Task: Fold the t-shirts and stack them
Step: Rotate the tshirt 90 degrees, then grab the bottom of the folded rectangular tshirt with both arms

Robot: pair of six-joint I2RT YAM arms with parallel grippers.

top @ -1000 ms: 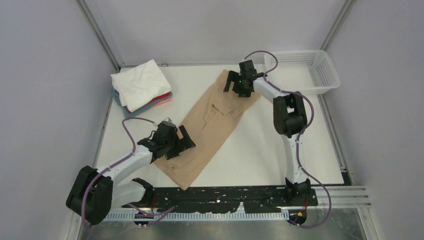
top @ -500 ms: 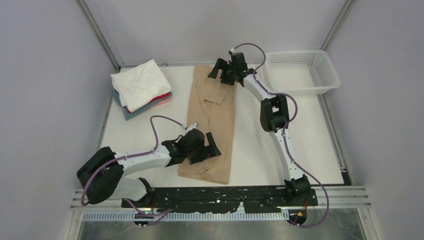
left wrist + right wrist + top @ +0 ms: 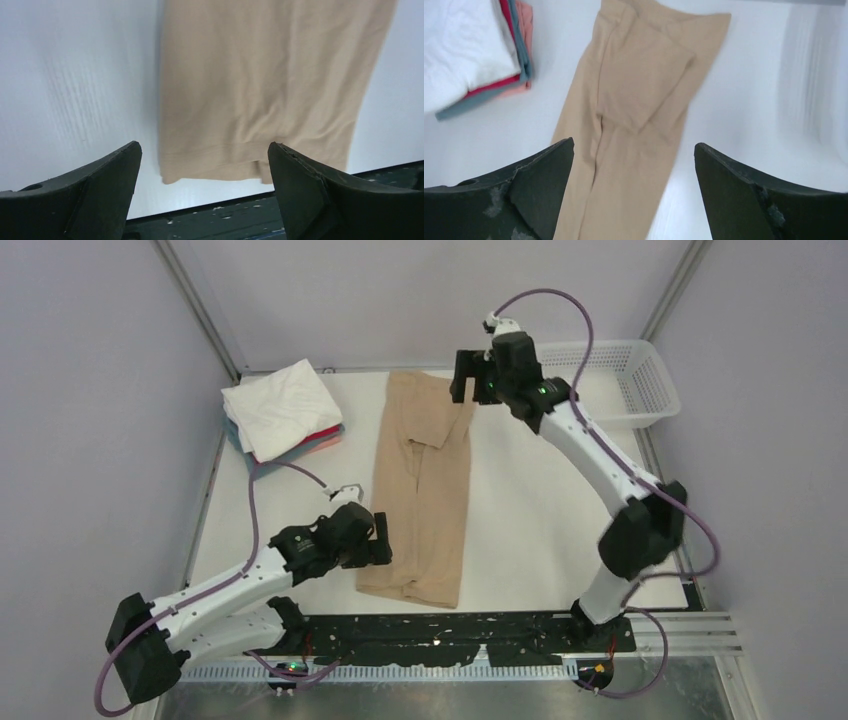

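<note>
While the left gripper hangs spread wide and empty just beside the tan shirt's near left edge, nothing grips the cloth at that end. The shirt lies flat on the table as a long narrow strip running away from the arms, its sides turned in and a sleeve flap showing on its far half. Over its far end hovers the right gripper, jaws apart and holding nothing. Left of the shirt's far half sits the stack of folded shirts, white on top, red-pink and grey-blue edges peeping out below. Right of the shirt's far end stands the basket.

Judging by this, most of the task is done. The tan shirt seems to have its lengthwise folds. It now needs folding across and setting on the stack.
</note>
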